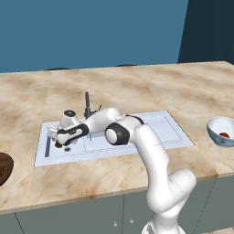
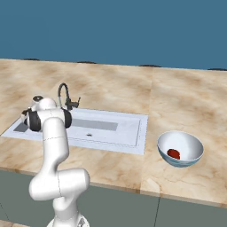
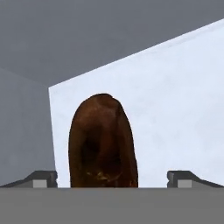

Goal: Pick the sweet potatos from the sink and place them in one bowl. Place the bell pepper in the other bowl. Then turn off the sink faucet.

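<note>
One sweet potato [image 3: 103, 142], dark brown and oval, lies on the pale floor of the sink [image 3: 175, 96], right between my open gripper's [image 3: 112, 179] two fingertips [image 3: 43, 178]. The tips stand wide on either side of it and do not touch it. From the left base view, the gripper [image 1: 59, 140] is low in the left compartment of the sink [image 1: 155, 123], over the sweet potato [image 1: 58, 145]. The bell pepper [image 1: 224, 135] [image 2: 174, 154] lies in the pale blue-white bowl [image 1: 215, 130] [image 2: 181, 141]. The dark brown bowl [image 1: 3, 165] sits at the left edge. A thin blue stream falls from the sink faucet [image 1: 87, 104] [image 2: 63, 95].
The sink [image 2: 128, 128] is set into a marble counter [image 1: 137, 87] with a blue wall behind it. My arm stretches across the basin in front of the faucet. The counter's front edge runs just below the sink, with grey cabinet fronts [image 1: 91, 215] under it.
</note>
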### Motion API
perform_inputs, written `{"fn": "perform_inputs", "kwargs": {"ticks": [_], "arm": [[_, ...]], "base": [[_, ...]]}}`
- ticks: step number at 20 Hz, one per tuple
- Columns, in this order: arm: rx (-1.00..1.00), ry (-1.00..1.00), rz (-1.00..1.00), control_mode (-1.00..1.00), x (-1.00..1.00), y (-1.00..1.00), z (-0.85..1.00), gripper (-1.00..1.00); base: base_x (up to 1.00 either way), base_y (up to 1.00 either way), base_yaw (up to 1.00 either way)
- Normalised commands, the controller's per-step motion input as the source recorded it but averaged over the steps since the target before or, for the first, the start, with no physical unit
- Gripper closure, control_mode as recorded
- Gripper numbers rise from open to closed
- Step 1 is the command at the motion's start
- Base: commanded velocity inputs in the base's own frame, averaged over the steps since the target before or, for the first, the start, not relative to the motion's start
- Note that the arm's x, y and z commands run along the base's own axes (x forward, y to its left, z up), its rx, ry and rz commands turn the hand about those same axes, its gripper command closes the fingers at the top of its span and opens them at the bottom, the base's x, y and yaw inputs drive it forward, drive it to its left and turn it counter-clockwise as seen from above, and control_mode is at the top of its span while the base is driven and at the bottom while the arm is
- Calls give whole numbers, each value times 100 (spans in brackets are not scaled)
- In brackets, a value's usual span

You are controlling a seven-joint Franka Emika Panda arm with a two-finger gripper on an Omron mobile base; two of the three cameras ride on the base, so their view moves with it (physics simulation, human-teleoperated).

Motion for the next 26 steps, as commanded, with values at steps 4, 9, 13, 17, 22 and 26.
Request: {"fn": "perform_inputs", "kwargs": {"ticks": [4,9,13,17,22,26], "arm": [[-3,6,0,-100,29,23,-30,-100],[-6,5,0,-100,17,22,-34,100],[-20,21,0,-100,2,34,-86,100],[-27,29,0,-100,-3,16,-100,100],[-27,23,0,-100,-35,0,-100,100],[-6,-20,-11,-100,-97,-13,-47,100]], "base": [[0,0,0],[0,0,0],[0,0,0],[0,0,0],[0,0,0],[0,0,0]]}}
